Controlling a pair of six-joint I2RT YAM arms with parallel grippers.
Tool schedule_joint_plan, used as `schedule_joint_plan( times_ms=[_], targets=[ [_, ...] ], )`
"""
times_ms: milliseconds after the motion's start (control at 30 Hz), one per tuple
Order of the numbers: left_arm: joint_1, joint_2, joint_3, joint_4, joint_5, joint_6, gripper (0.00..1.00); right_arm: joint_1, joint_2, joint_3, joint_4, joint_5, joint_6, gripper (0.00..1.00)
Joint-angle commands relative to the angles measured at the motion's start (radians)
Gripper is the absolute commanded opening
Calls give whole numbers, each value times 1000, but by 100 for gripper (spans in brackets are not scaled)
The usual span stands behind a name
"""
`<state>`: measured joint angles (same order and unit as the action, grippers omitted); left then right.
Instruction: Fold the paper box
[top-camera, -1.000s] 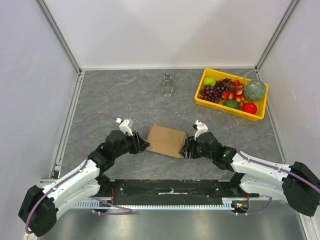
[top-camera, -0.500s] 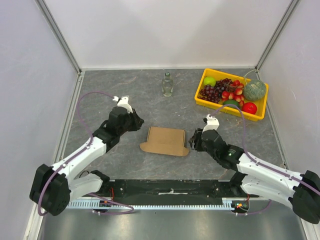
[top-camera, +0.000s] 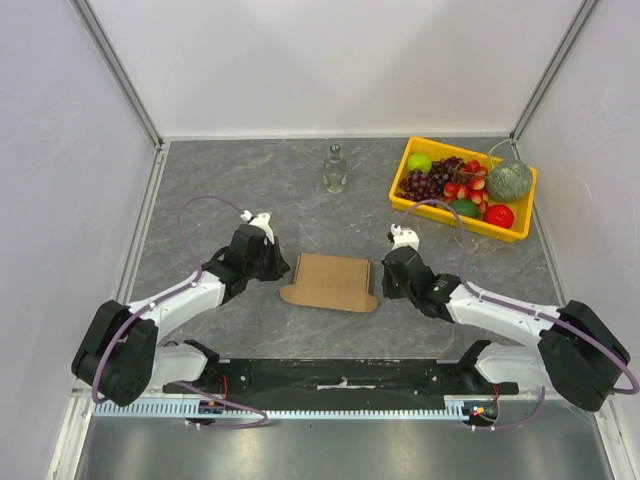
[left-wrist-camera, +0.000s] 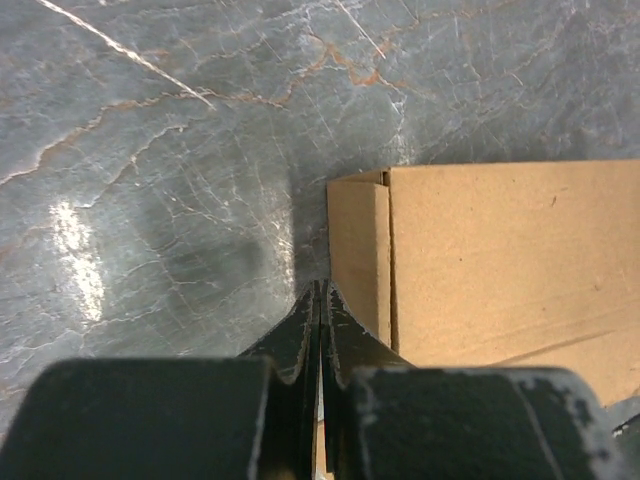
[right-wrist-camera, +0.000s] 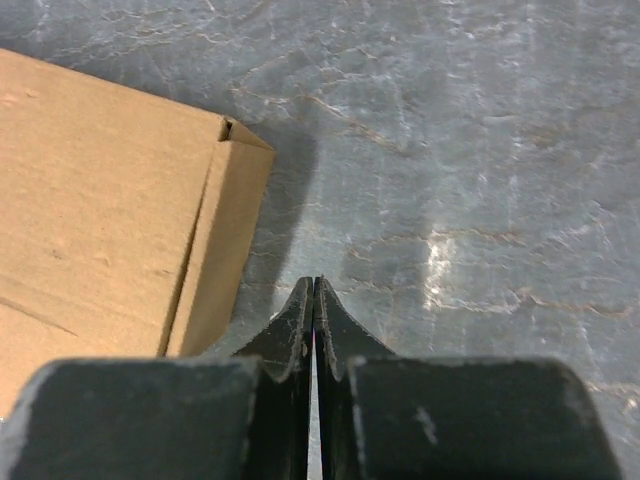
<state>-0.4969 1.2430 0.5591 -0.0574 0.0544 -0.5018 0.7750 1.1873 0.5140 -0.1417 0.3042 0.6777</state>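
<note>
Paper box (top-camera: 330, 282) lies between both grippers.
Top view: left gripper (top-camera: 274, 268) and right gripper (top-camera: 386, 284) flank it. Left wrist: jaws pressed together, empty, box just right of the tips. Right wrist: jaws together, empty, box just left.

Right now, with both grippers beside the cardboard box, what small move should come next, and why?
Probably slide the shut left gripper sideways against the cardboard box at its narrow end flap to tuck it inward. Both grippers are shut and hold nothing. The right gripper sits just off the opposite end, so it could brace the box.
</note>
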Motion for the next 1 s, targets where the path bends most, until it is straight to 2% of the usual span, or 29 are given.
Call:
schedule_joint_plan(
  times_ms=[0,200,567,733,867,967],
  targets=[
    [3,10,-21,91,87,45,2,-9,43,41,131,-89,-46,5],
    [3,55,-18,116,139,63,2,-16,124,63,209,-155,-38,4],
    [1,165,7,215,170,20,2,-49,210,106,287,-135,-21,5],
    [3,194,65,180,131,39,2,-71,235,152,275,-134,-46,5],
    [3,170,71,113,38,34,2,-94,210,146,222,-70,-70,7],
    [11,109,41,73,-40,22,7,-126,154,115,188,-22,-99,17]
  ],
)
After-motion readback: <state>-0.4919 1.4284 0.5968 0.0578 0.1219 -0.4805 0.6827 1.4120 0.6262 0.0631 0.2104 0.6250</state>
